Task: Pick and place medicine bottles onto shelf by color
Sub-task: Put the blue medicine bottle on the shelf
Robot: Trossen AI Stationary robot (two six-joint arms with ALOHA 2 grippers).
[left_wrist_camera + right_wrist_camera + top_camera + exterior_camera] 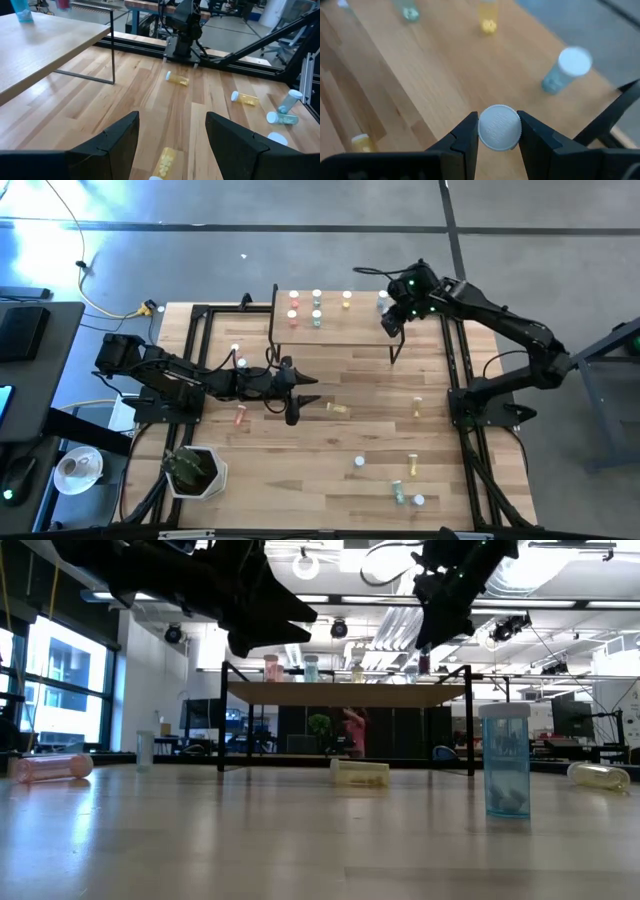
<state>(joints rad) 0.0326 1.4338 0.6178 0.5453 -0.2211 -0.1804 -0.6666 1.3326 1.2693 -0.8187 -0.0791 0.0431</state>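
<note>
The shelf (pixel 335 330) stands at the table's far side with several medicine bottles upright on it: red (pixel 293 315), green (pixel 317 318), yellow (pixel 347 298) and a blue one (pixel 567 70). My right gripper (pixel 499 131) hangs above the shelf's right end (pixel 390 325), shut on a white-capped bottle whose body is hidden under its cap. My left gripper (pixel 170 135) stands open above the table's middle (pixel 308 392), holding nothing. A yellow bottle (pixel 165 161) lies on the tabletop below and ahead of its fingers. My right gripper pinches the bottle by its white cap (pixel 500 127) between its two fingers, which slant down from above. The bottle stands upright in the hold, cap up, lifted clear above the shelf board.
Loose bottles lie on the tabletop: a pink one (pixel 240 417), yellow ones (pixel 417 408) (pixel 410 465), blue-grey ones at the near right (pixel 400 493). A blue one (pixel 505 760) stands upright. A white pot with a plant (pixel 195 470) sits at the near left.
</note>
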